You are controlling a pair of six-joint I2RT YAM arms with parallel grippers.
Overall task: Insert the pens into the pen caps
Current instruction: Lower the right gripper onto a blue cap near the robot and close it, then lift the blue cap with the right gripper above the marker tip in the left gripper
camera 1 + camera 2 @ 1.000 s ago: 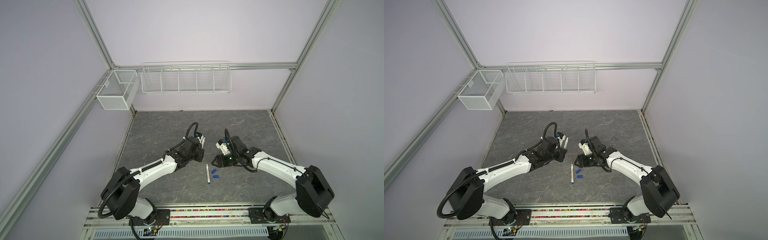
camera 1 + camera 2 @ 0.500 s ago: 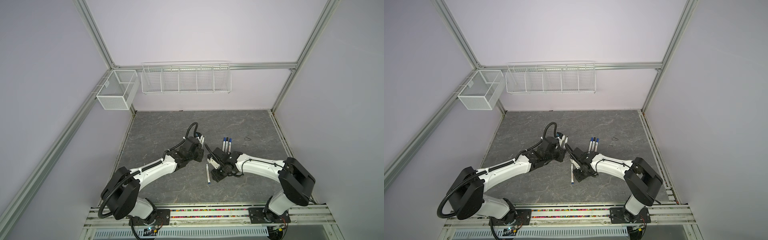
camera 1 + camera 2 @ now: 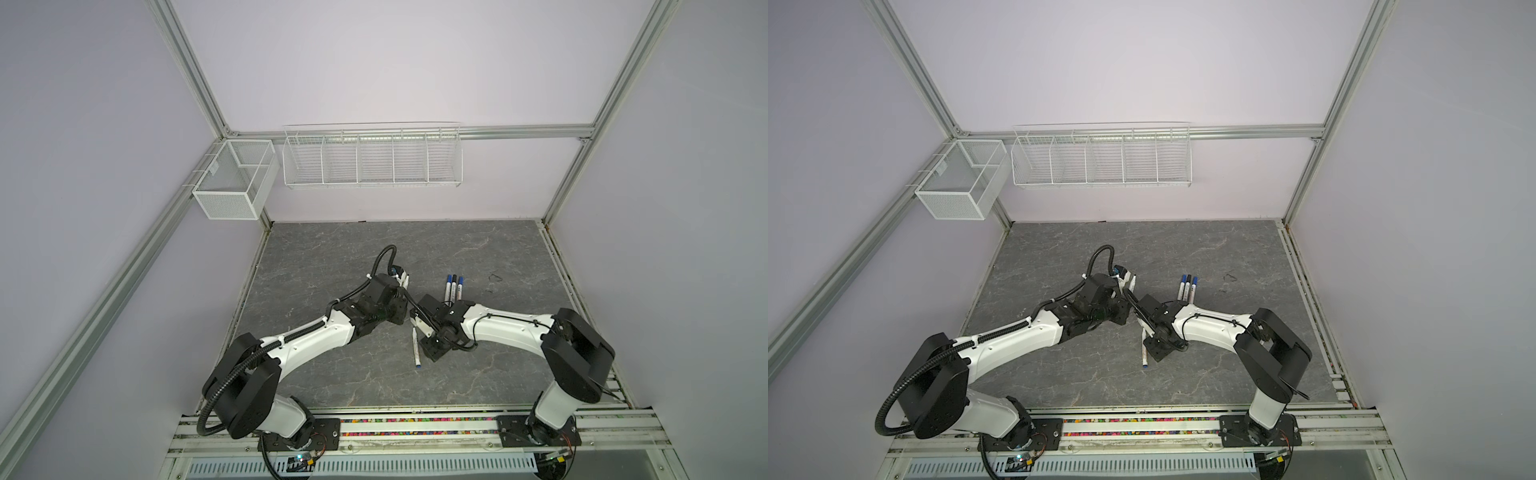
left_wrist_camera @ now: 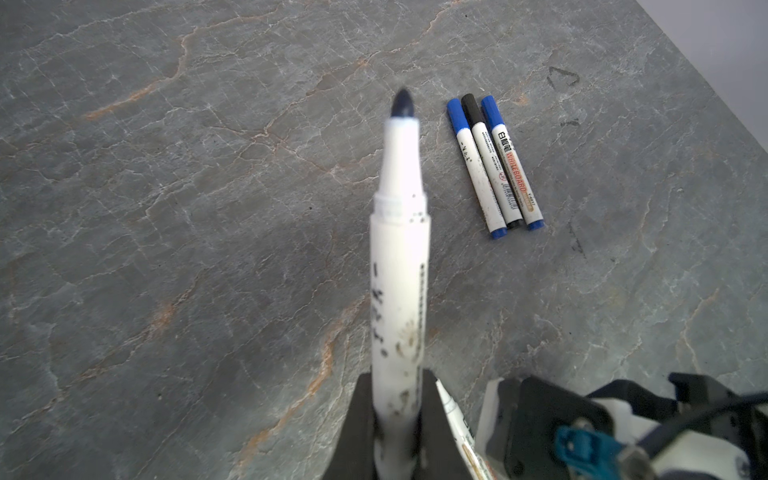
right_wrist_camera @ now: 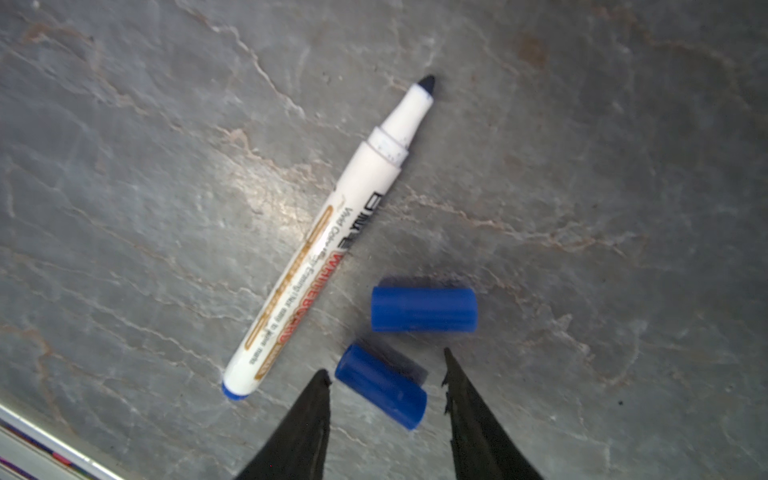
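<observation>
Three capped pens; two uncapped pens; two loose blue caps; two baskets

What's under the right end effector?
Under the right end effector, a blue cap lies between its open jaws, a second cap close by. In both top views it covers them.

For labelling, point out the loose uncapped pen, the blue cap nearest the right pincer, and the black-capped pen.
loose uncapped pen (image 5: 332, 241), right wrist view, mid-barrel.
nearer blue cap (image 5: 380, 386), right wrist view, side wall.
black-capped pen (image 4: 491, 163), left wrist view, white barrel.
</observation>
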